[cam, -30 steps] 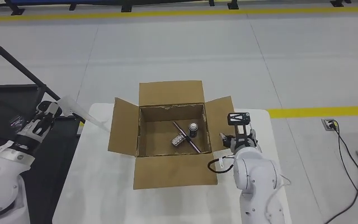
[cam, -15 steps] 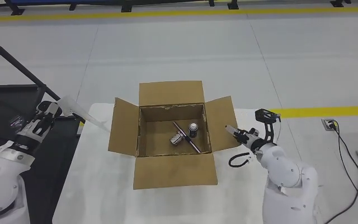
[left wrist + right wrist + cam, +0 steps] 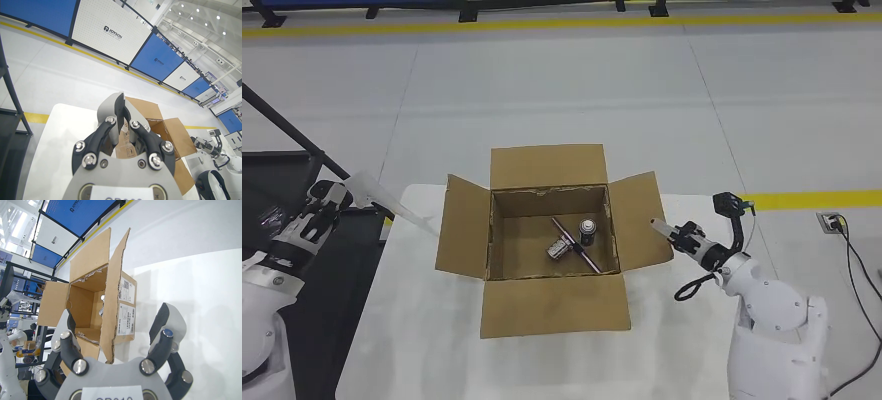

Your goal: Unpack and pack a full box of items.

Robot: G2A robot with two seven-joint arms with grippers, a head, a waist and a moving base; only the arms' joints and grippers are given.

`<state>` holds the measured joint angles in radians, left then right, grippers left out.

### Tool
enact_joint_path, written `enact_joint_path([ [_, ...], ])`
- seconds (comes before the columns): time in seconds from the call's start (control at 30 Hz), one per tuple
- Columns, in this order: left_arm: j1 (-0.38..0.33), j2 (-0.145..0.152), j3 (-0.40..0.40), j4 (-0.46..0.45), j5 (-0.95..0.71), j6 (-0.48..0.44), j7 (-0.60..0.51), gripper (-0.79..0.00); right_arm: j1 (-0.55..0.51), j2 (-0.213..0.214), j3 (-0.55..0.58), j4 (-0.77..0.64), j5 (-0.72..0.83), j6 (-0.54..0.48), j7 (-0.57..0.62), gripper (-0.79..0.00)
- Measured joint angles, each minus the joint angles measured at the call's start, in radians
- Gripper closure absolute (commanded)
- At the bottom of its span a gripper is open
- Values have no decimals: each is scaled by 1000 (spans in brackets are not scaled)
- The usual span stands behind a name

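Desk (image 3: 412, 330): white, rounded corners, on a pale floor.

Box (image 3: 554, 306): brown cardboard, standing mid-desk toward the far edge. All four flaps are folded outward and the top is open. The far flap reaches past the desk's far edge and the near flap lies flat toward the robot. White printed labels (image 3: 126, 313) are on the outer right wall.

Right pincer (image 3: 115, 323): at the box's right side, above the desk. The jaws are spread wide with nothing between the pads. In the top view its tip sits at the outer edge of the right flap (image 3: 640, 222). In the wrist view that flap's torn edge stands in line with the gap. I cannot tell whether it touches the flap.

Left pincer (image 3: 123, 103): well off to the left of the box, beyond the desk's left edge and pointed toward the box. The pads are drawn together, nearly or fully meeting. I can make out nothing between them.

Inside the box, on the floor:
- Dark thin rod (image 3: 577, 246), lying diagonally from the middle toward the near right corner.
- Small dark can (image 3: 587, 232), upright with a pale top, just beside the rod toward the right wall.
- Small pale grey piece (image 3: 558, 251), left of the rod and close to it, too small to identify.
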<state>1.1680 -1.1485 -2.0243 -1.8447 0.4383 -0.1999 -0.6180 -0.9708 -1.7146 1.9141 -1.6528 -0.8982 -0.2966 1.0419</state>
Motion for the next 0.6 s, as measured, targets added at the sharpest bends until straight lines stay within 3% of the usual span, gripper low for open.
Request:
enact_joint_path([
  [0.27,0,0,0,0,0,0,0,0,58,26,-15,80,117,81,62,-767],
  [0.3,0,0,0,0,0,0,0,0,73,32,-7,100,135,94,84,-480],
  [0.33,0,0,0,0,0,0,0,0,84,37,0,115,143,108,97,-366],
  [0.43,0,0,0,0,0,0,0,0,111,51,6,144,141,146,112,-351],
  [0.6,0,0,0,0,0,0,0,0,114,70,4,162,165,169,123,-256],
])
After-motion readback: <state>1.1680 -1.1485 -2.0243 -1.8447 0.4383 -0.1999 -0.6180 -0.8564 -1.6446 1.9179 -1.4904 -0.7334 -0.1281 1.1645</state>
